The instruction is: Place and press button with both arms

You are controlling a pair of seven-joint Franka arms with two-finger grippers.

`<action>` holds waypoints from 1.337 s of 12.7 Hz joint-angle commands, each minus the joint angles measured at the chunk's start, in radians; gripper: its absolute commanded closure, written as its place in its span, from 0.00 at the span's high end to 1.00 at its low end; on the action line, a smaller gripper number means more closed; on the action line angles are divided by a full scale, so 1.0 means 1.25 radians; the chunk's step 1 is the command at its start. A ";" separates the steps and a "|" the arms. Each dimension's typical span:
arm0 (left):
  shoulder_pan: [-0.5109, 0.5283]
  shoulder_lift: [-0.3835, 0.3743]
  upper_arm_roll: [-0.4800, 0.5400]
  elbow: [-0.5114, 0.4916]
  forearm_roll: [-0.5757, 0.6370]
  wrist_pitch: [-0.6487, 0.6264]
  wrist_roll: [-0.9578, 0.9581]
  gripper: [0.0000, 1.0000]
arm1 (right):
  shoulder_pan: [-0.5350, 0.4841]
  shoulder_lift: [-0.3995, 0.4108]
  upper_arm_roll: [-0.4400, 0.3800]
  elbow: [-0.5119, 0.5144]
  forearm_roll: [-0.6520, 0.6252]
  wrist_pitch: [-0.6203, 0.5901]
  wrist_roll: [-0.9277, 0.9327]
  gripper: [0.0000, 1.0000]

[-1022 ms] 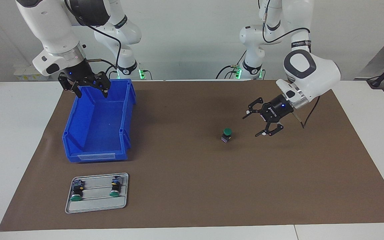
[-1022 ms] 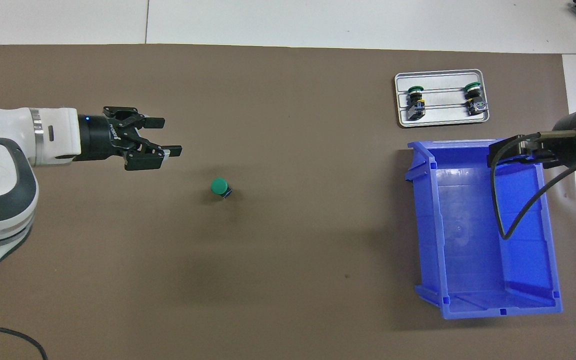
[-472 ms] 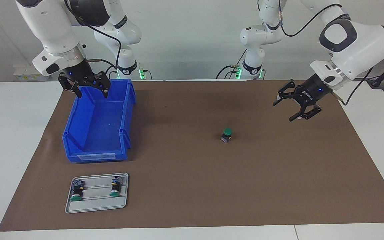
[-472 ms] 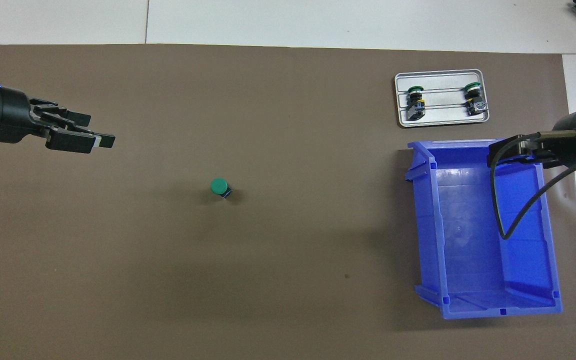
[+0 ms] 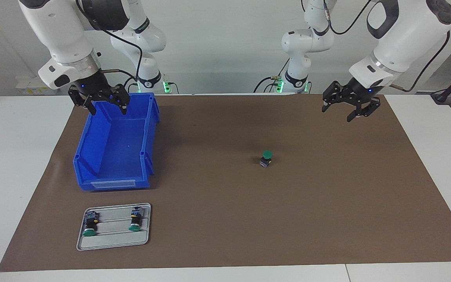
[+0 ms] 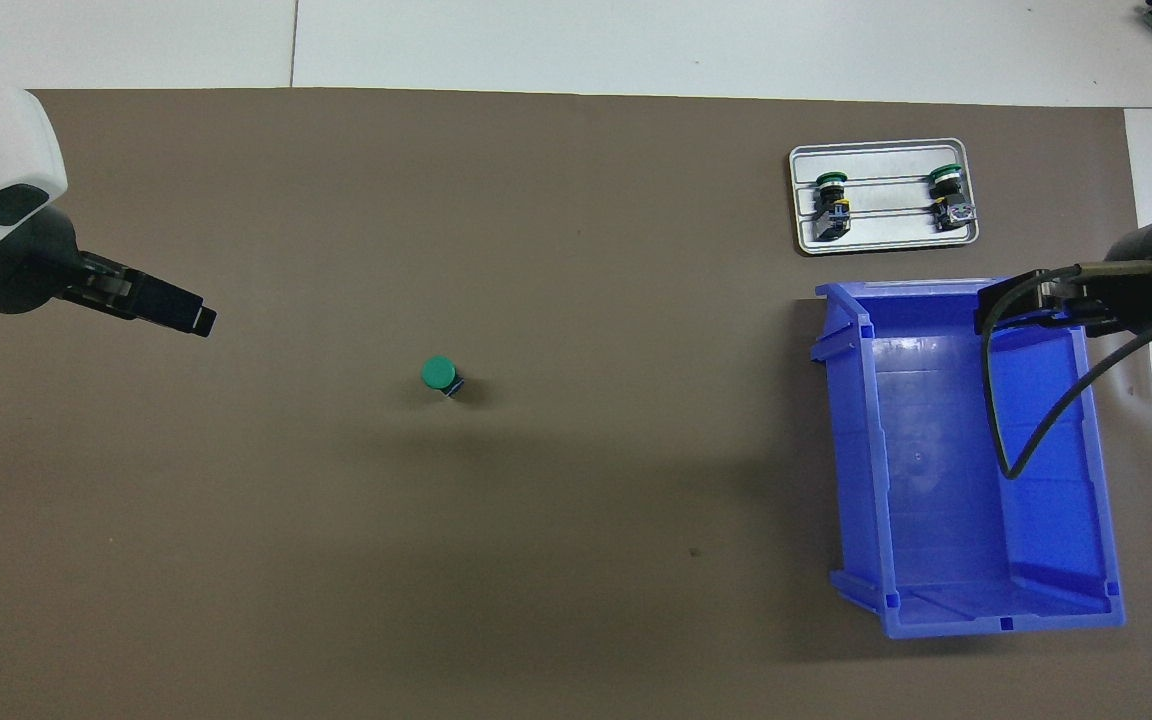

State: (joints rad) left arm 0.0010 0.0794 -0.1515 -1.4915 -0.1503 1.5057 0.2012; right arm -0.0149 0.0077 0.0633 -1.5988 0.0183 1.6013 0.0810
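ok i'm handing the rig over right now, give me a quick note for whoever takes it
Left gripper: open, empty, raised over the mat at the left arm's end.
Right gripper: open, empty, over the blue bin at the edge nearest the robots.
Button: upright on the mat mid-table, green cap up, nothing touching it.
Two more buttons lie on the grey tray.
Done: one button placed. Left: pressing it.

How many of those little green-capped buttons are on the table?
3. One button stands alone on the mat mid-table; two more lie on the grey tray. The blue bin looks empty.
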 commanded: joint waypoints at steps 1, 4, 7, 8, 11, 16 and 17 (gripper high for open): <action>-0.014 0.006 0.007 0.038 0.082 -0.071 -0.064 0.91 | -0.004 -0.011 0.002 -0.011 0.010 -0.006 -0.016 1.00; -0.026 0.003 0.006 0.037 0.121 -0.068 -0.159 0.91 | -0.004 -0.011 0.002 -0.011 0.010 -0.006 -0.016 1.00; -0.055 -0.006 0.005 0.031 0.145 -0.061 -0.264 0.92 | -0.004 -0.011 0.002 -0.011 0.010 -0.006 -0.016 1.00; -0.055 -0.007 0.005 0.030 0.144 -0.055 -0.268 0.98 | -0.004 -0.011 0.002 -0.011 0.010 -0.007 -0.016 1.00; -0.052 -0.013 0.006 0.014 0.141 -0.038 -0.257 1.00 | -0.004 -0.011 0.002 -0.011 0.010 -0.006 -0.016 1.00; -0.054 -0.023 0.006 -0.020 0.139 0.090 -0.259 1.00 | -0.004 -0.011 0.002 -0.011 0.010 -0.007 -0.016 1.00; -0.047 -0.024 0.005 -0.023 0.137 0.093 -0.257 1.00 | -0.004 -0.011 0.002 -0.011 0.010 -0.006 -0.016 1.00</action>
State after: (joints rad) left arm -0.0564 0.0787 -0.1514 -1.4759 0.0087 1.5849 -0.1134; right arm -0.0149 0.0077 0.0633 -1.5988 0.0183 1.6013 0.0810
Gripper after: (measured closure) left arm 0.000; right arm 0.000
